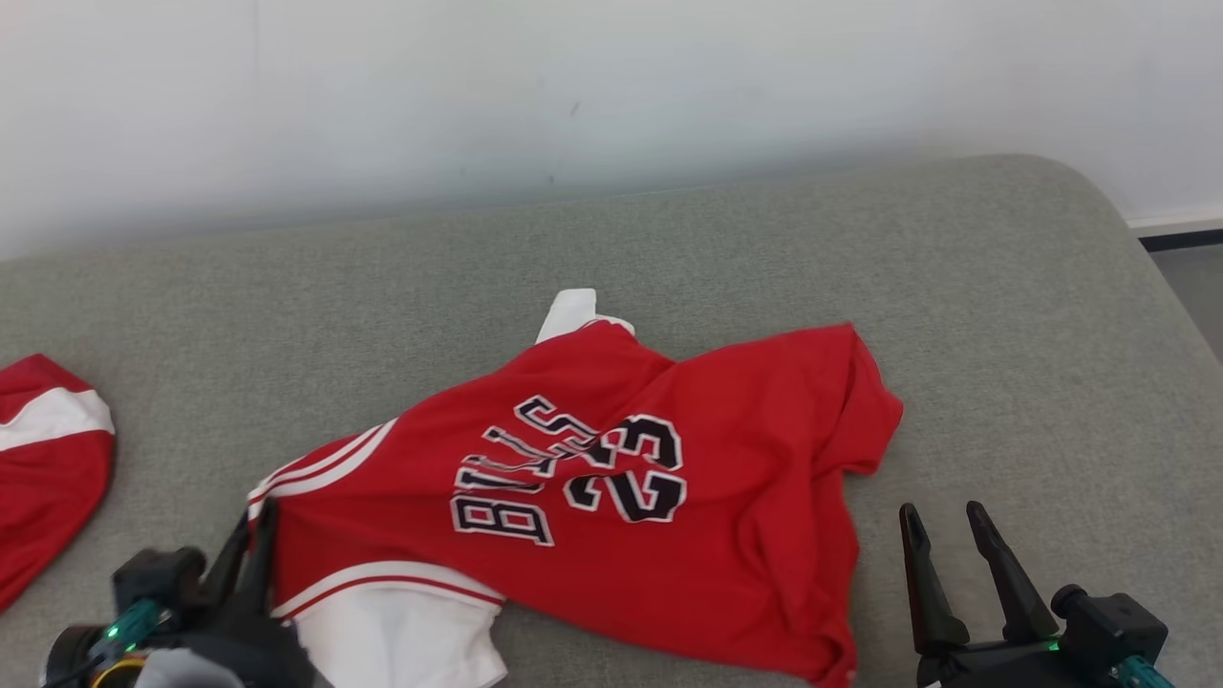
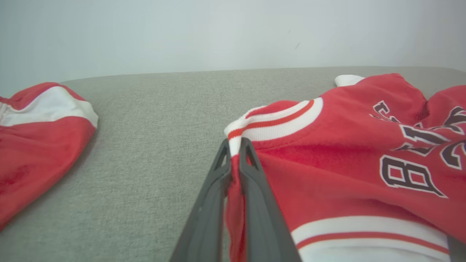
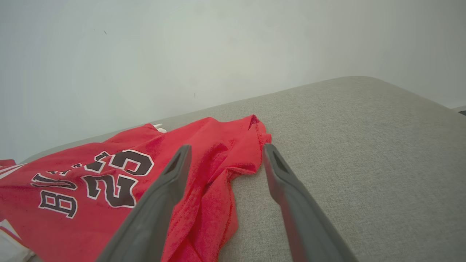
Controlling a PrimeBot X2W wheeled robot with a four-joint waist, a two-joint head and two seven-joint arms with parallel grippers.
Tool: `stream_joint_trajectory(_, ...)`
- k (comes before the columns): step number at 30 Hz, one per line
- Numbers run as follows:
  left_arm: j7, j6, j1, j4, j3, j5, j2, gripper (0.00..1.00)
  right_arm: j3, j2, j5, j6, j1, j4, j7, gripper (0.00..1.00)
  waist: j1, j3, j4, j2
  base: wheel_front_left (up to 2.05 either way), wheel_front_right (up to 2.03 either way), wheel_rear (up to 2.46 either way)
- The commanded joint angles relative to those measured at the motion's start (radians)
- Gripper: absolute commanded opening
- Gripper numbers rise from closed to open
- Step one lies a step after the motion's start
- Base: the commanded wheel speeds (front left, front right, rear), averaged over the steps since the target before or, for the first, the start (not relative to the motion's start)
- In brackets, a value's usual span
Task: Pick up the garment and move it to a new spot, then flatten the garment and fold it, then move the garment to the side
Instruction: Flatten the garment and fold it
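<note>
The left pincer (image 2: 235,145) is clenched on the left edge of a red jersey (image 1: 745,459). Red cloth is pinched between its dark fingers (image 2: 255,189), just below a red-and-white striped band (image 2: 280,118). The jersey lies rumpled across the middle of the grey padded surface (image 1: 1003,334), reaching toward its front edge. Its black lettering and the number 23 (image 1: 631,468) face up, and a white sleeve (image 1: 401,635) sits at the front. The right pincer (image 1: 941,516) is spread wide and grasps nothing. It stands near the front right of the surface, just beside the jersey's creased right side. A second red-and-white garment (image 1: 48,478) lies at the left edge, well apart from the jersey, and a pale wall (image 1: 573,76) rises behind.
</note>
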Motion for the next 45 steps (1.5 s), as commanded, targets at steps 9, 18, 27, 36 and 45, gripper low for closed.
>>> stream_joint_trajectory(9,-0.003,0.002,0.054,-0.013,0.055,0.035,-0.028,1.00,0.000,0.011,0.001,0.002,-0.001,0.014,-0.004,1.00,0.0000,-0.003,0.033,0.0000,0.00,0.00,0.00)
stream_joint_trajectory(18,-0.003,0.001,0.169,-0.251,0.194,0.087,-0.112,1.00,0.059,0.003,0.034,0.002,-0.015,0.085,-0.004,1.00,0.0000,-0.017,0.076,0.0000,0.00,0.00,0.00)
stream_joint_trajectory(27,-0.003,0.001,0.327,-0.376,0.247,0.125,-0.212,1.00,0.145,0.000,0.086,0.002,-0.061,0.248,-0.002,1.00,0.0000,-0.029,0.128,0.0000,0.00,0.00,0.00)
stream_joint_trajectory(36,-0.003,0.001,0.343,-0.366,0.222,0.116,-0.224,1.00,0.193,-0.003,0.118,0.002,-0.109,0.359,-0.003,1.00,0.0000,-0.045,0.159,0.0000,0.00,0.00,0.00)
stream_joint_trajectory(45,-0.003,0.001,0.351,-0.360,0.203,0.111,-0.228,1.00,0.152,-0.038,0.118,0.002,-0.131,0.335,-0.003,0.00,0.0000,-0.054,0.150,0.0000,0.00,0.00,0.00)
